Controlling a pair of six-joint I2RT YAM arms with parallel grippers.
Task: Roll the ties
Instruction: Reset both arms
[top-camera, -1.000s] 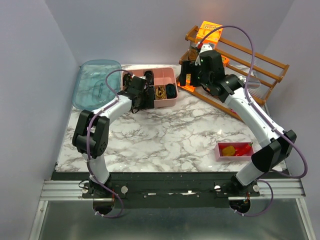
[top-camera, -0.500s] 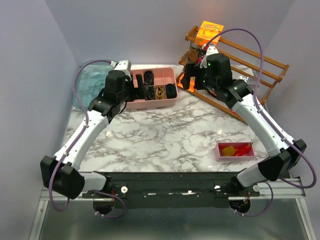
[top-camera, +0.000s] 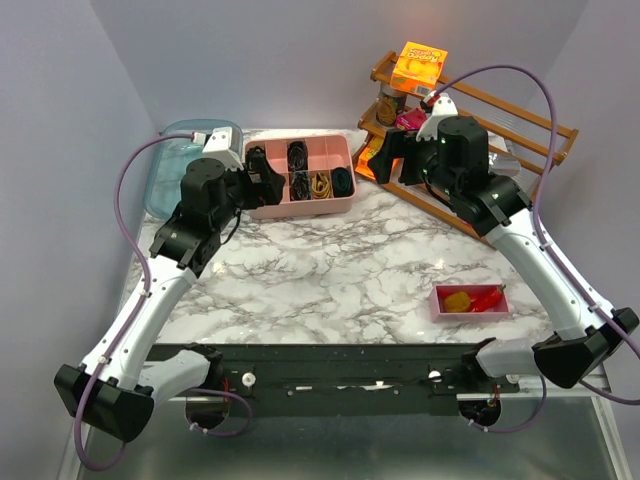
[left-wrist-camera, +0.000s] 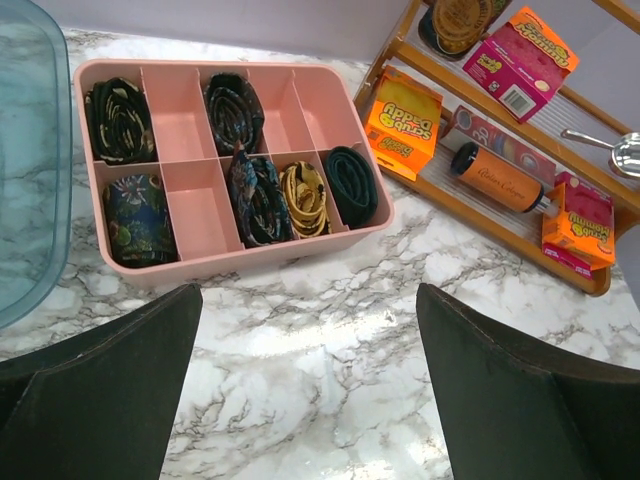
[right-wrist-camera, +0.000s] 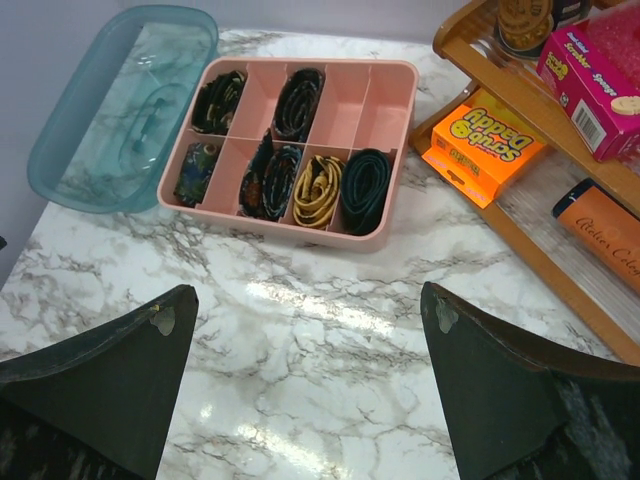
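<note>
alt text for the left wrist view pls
A pink divided tray holds six rolled ties, dark ones plus one yellow, with four compartments empty, on a marble table. The open left gripper frames the bottom edge; a teal lid lies at left, a wooden rack of boxes at right.

The scene is lit brightly and evenly from overhead. In the top view, only soft, short shadows are cast on the marble tabletop (top-camera: 330, 270). The orange box (top-camera: 420, 62) at the far right is clearly exposed.

In both wrist views a white patch of glare is seen on the marble just beyond the open jaws. The fingers (left-wrist-camera: 100, 400) of the left gripper (left-wrist-camera: 308, 290) and the fingers (right-wrist-camera: 90, 390) of the right gripper (right-wrist-camera: 307, 288) are rendered dark and slightly soft, being close to the lens. The pink organiser (left-wrist-camera: 250, 262) beyond them is kept sharp. Little fold detail is held in the darkest rolled ties (left-wrist-camera: 352, 185). Pale reflections are carried by the translucent blue lid (right-wrist-camera: 120, 100).
</note>
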